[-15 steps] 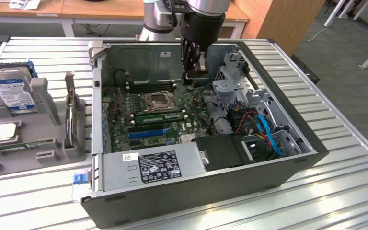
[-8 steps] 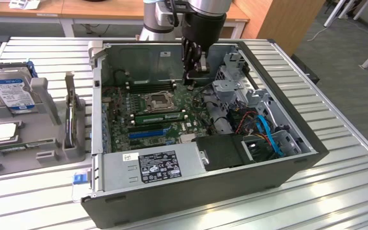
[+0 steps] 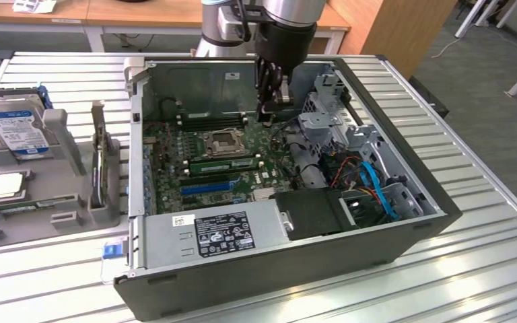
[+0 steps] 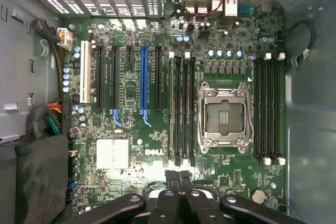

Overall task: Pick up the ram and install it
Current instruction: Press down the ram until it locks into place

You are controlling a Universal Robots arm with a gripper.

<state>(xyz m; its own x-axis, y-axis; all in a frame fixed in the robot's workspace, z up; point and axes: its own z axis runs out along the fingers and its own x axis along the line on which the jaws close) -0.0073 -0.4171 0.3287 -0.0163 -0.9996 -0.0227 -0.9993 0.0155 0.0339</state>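
Inside the open computer case, past the power supply at its near edge, the ram is seen lying in a slot of the motherboard just beside the processor socket. It is apparently seated, though its latches cannot be made out. Farther back, the gripper is held upright over the motherboard, closed tight on nothing, as suits pressing down rather than carrying. Whether its tips touch anything cannot be judged.

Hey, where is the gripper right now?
The gripper hangs shut inside the open computer case, over the motherboard, just to the exterior view's right of the processor socket.
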